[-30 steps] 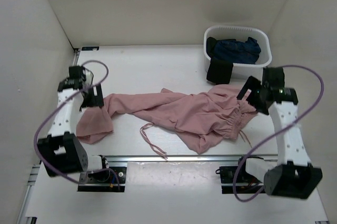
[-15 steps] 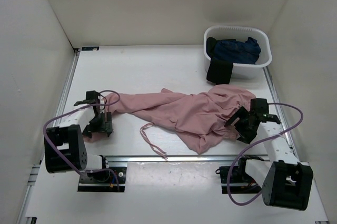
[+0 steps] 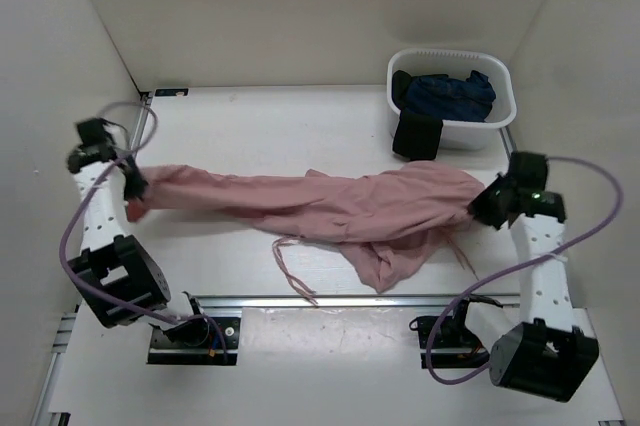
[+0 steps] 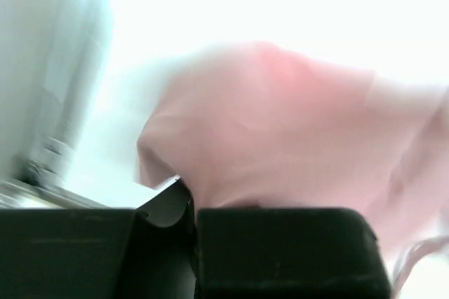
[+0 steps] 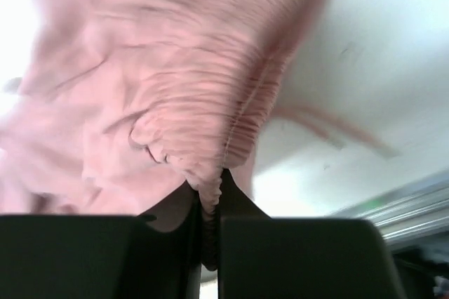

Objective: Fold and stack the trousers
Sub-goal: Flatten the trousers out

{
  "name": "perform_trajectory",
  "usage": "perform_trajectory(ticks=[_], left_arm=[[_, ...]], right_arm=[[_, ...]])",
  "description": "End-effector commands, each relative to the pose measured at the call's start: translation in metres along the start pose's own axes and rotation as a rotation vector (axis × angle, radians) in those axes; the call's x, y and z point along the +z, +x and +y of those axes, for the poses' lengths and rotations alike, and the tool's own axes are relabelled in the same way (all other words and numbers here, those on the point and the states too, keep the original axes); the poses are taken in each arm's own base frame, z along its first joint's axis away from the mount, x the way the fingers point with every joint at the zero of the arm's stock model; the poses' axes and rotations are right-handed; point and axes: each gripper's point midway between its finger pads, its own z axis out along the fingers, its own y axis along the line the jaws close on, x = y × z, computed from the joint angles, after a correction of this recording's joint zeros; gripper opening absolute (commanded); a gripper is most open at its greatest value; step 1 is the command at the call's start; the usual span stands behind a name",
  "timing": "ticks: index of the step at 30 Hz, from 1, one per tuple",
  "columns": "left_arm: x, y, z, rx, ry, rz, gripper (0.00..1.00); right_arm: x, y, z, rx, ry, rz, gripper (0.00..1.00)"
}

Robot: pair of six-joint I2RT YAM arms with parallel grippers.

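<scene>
White walls enclose a white table [image 3: 300,126]. Pink trousers [image 3: 340,208] are stretched across its middle, reaching from the left edge to the right edge, pulled between two arms. Close to the left edge, the left pincer [image 3: 135,186] is clamped on a leg end. Close to the right edge, the right pincer [image 3: 484,208] is clamped on the gathered waistband [image 5: 238,130]. One leg is taut; the other leg [image 3: 385,261] sags in a crumpled fold toward the near edge, and a drawstring [image 3: 285,266] trails on the table beside it. In the far right corner a white basket [image 3: 500,111] holds a dark blue garment [image 3: 450,94]. The step in hand appears to be spreading the trousers flat before folding. To do it well, keep the tension even, lower both ends together so the cloth lands smooth, and do not pull hard enough to slip a grip
</scene>
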Motion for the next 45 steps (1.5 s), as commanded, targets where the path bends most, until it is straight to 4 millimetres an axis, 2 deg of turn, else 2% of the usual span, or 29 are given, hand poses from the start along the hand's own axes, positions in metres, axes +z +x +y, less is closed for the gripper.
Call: perform_trajectory(ticks=[1, 2, 3, 4, 5, 7, 8, 10, 11, 12, 13, 15, 16, 18, 19, 21, 23, 24, 25, 26, 28, 29, 31, 33, 38, 42, 43, 44, 45], left_arm=[[-0.07, -0.058, 0.021, -0.1, 0.051, -0.175, 0.14], [-0.088, -0.075, 0.026, -0.108, 0.044, -0.211, 0.14], [-0.089, -0.081, 0.027, -0.108, 0.045, -0.202, 0.14], [-0.077, -0.085, 0.027, -0.109, 0.048, -0.146, 0.14], [-0.084, -0.1, 0.024, -0.107, 0.072, -0.167, 0.14], [-0.075, -0.101, 0.019, -0.107, 0.103, -0.087, 0.14], [-0.057, -0.111, 0.017, -0.108, 0.125, -0.046, 0.16], [-0.034, -0.109, 0.016, -0.112, 0.131, 0.048, 0.27], [0.004, -0.105, 0.01, -0.095, 0.125, 0.156, 0.34], [0.013, -0.1, 0.009, -0.096, 0.126, 0.189, 0.37], [0.021, -0.098, 0.002, -0.089, 0.145, 0.211, 0.53], [0.04, -0.087, -0.001, -0.093, 0.157, 0.275, 0.68], [0.043, -0.086, -0.005, -0.084, 0.159, 0.285, 0.77], [0.048, -0.084, -0.007, -0.086, 0.17, 0.294, 0.83], [0.052, -0.074, -0.008, -0.087, 0.171, 0.324, 0.86], [0.046, -0.072, -0.003, -0.082, 0.144, 0.295, 0.92], [0.055, -0.05, -0.001, -0.079, 0.122, 0.325, 1.0], [0.056, -0.042, 0.0, -0.078, 0.114, 0.333, 1.0], [0.058, -0.02, 0.002, -0.074, 0.092, 0.372, 1.0], [0.065, -0.017, 0.006, -0.07, 0.067, 0.353, 1.0], [0.07, -0.006, 0.031, -0.075, -0.04, 0.332, 1.0], [0.077, 0.011, 0.038, -0.078, -0.077, 0.355, 1.0], [0.084, 0.007, 0.059, -0.089, -0.167, 0.294, 1.0], [0.092, 0.016, 0.066, -0.098, -0.197, 0.294, 1.0], [0.129, 0.036, 0.048, -0.101, -0.104, 0.4, 1.0], [0.131, 0.035, 0.017, -0.123, 0.057, 0.426, 0.98], [0.129, 0.031, 0.014, -0.128, 0.081, 0.423, 0.86], [0.127, 0.028, 0.011, -0.131, 0.097, 0.424, 0.53], [0.122, 0.024, 0.01, -0.134, 0.107, 0.424, 0.33]], right_arm=[[-0.085, -0.062, -0.003, -0.138, 0.083, -0.234, 0.0], [-0.096, -0.064, -0.011, -0.145, 0.123, -0.222, 0.0], [-0.101, -0.07, -0.012, -0.162, 0.146, -0.215, 0.0], [-0.108, -0.075, -0.012, -0.194, 0.158, -0.219, 0.0], [-0.118, -0.083, -0.009, -0.205, 0.16, -0.244, 0.0], [-0.114, -0.083, -0.007, -0.214, 0.161, -0.214, 0.0], [-0.111, -0.082, -0.005, -0.227, 0.151, -0.194, 0.0], [-0.096, -0.071, 0.001, -0.236, 0.117, -0.097, 0.0], [-0.084, -0.063, 0.007, -0.243, 0.074, -0.035, 0.0], [-0.078, -0.058, 0.006, -0.241, 0.064, -0.013, 0.0], [-0.073, -0.059, 0.007, -0.241, 0.064, -0.012, 0.0], [-0.068, -0.057, 0.005, -0.24, 0.068, -0.004, 0.0], [-0.069, -0.059, 0.002, -0.229, 0.072, -0.007, 0.0], [-0.069, -0.059, 0.002, -0.238, 0.072, -0.007, 0.0], [-0.069, -0.059, 0.002, -0.238, 0.072, -0.007, 0.0], [-0.069, -0.059, 0.002, -0.238, 0.072, -0.007, 0.0], [-0.071, -0.06, 0.003, -0.239, 0.071, -0.009, 0.0], [-0.071, -0.059, 0.003, -0.239, 0.071, -0.009, 0.0], [-0.071, -0.061, 0.001, -0.239, 0.083, -0.014, 0.0], [-0.071, -0.061, 0.001, -0.239, 0.083, -0.014, 0.0], [-0.074, -0.063, -0.002, -0.231, 0.098, -0.02, 0.0], [-0.076, -0.065, -0.001, -0.231, 0.094, -0.028, 0.0], [-0.078, -0.065, 0.0, -0.231, 0.094, -0.028, 0.0], [-0.08, -0.066, 0.003, -0.232, 0.082, -0.033, 0.0], [-0.066, -0.062, 0.03, -0.224, -0.066, 0.021, 0.0], [-0.077, -0.091, 0.073, -0.238, -0.228, -0.045, 0.0], [-0.083, -0.095, 0.086, -0.248, -0.28, -0.047, 0.0], [-0.088, -0.101, 0.093, -0.255, -0.303, -0.059, 0.0], [-0.101, -0.115, 0.106, -0.266, -0.327, -0.088, 0.0]])
